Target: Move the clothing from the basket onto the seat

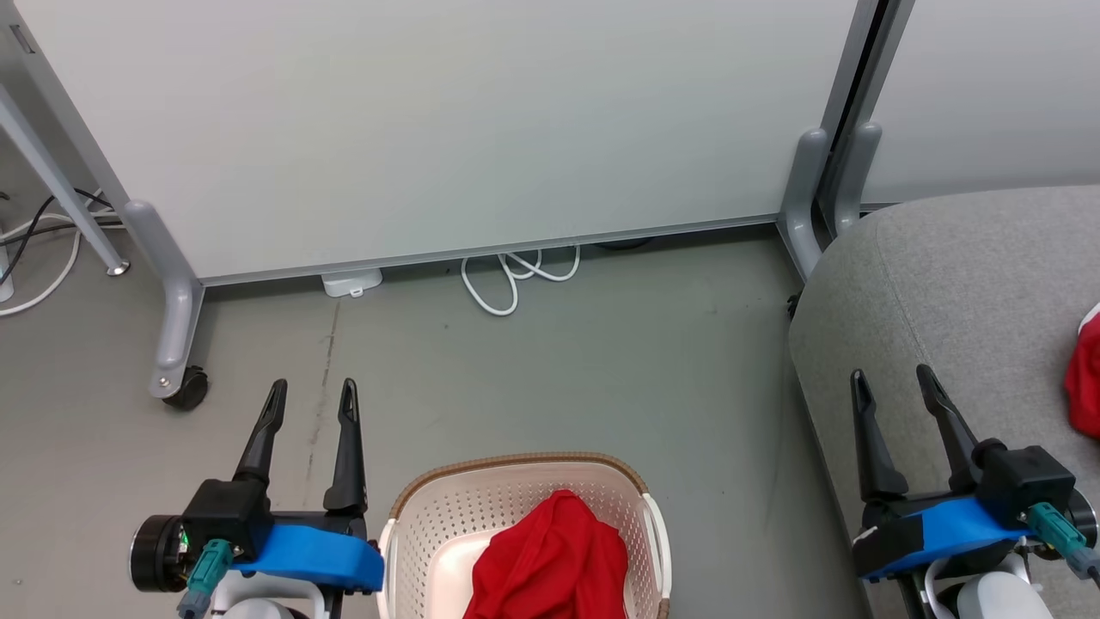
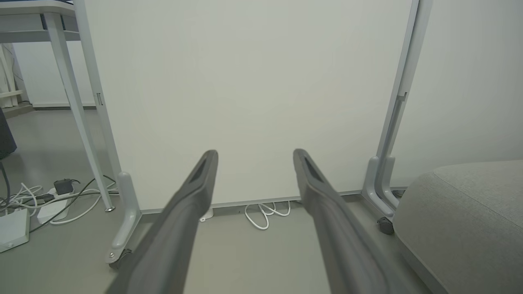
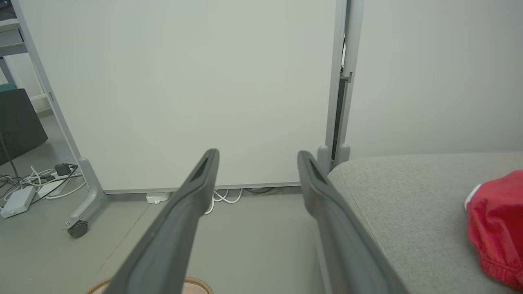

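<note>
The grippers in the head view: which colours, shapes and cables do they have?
The left gripper and the right gripper look alike: two long dark tapering fingers, each with a narrow slot near its tip, on a black block and a bright blue bracket. A teal plug enters each block. Pale rounded forearms follow.

The basket (image 1: 481,516) is cream-white, dotted all over with small holes, under a brown woven-look rim, and the garment (image 1: 554,559) in it is plain bright red. The seat (image 1: 945,284) is light grey, finely flecked fabric, and the second garment (image 1: 1084,378) is the same red (with a sliver of white at its edge). The left gripper (image 1: 311,394) and right gripper (image 1: 892,376) have black fingers on bright blue mounts (image 1: 318,550) with teal plugs (image 1: 206,567), over a dull grey-green floor (image 1: 601,361).
</note>
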### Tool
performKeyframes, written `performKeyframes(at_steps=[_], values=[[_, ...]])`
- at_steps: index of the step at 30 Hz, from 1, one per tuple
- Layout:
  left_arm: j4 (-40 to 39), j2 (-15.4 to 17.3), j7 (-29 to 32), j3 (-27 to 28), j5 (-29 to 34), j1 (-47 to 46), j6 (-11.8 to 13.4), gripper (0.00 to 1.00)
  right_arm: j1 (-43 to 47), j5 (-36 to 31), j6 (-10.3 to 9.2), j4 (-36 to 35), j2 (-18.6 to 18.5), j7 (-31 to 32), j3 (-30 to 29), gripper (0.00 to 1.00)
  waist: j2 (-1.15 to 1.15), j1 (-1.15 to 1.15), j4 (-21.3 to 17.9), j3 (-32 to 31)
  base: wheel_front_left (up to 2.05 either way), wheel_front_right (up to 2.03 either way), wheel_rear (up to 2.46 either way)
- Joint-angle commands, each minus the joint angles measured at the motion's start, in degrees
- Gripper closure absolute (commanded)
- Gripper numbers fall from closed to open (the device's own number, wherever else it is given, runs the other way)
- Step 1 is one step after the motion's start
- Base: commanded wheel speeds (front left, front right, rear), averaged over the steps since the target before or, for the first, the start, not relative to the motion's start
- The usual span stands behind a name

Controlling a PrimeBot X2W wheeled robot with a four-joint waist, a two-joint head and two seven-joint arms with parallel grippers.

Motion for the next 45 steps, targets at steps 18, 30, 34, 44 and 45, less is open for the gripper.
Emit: performKeyframes(at_steps=[18,30,34,44,45], values=[[1.2,-0.1,-0.2,0.6,-0.4,0.3,-0.6,0.00,1.5,1.1,0.01,0.8,0.5,0.0,0.2,0.00,0.00,0.01,0.3,-0.4,0.00,0.00,0.00],[2.1,-0.1,-0.2,-0.8,0.3,-1.3,-1.0,0.00,0.6,1.8,0.01,0.9,0.5,0.0,0.8,0.00,0.00,0.01,-0.6,0.3,0.00,0.00,0.00],[3.5,-0.1,-0.2,-2.4,0.7,-3.2,-1.1,0.00,-0.7,1.8,0.01,0.3,0.5,0.0,0.9,0.00,0.00,0.01,-1.5,2.0,0.00,0.00,0.00],[9.7,0.7,-0.2,-7.7,2.5,-11.4,-1.7,0.00,-4.8,1.7,0.01,-0.9,0.4,0.0,0.8,0.00,0.00,0.01,-5.1,9.7,0.00,0.00,0.00],[10.3,0.9,-0.2,-8.4,2.6,-12.3,-1.7,0.00,-5.3,1.7,0.01,-1.0,0.4,0.0,0.8,0.00,0.00,0.01,-5.5,10.7,0.00,0.00,0.00]])
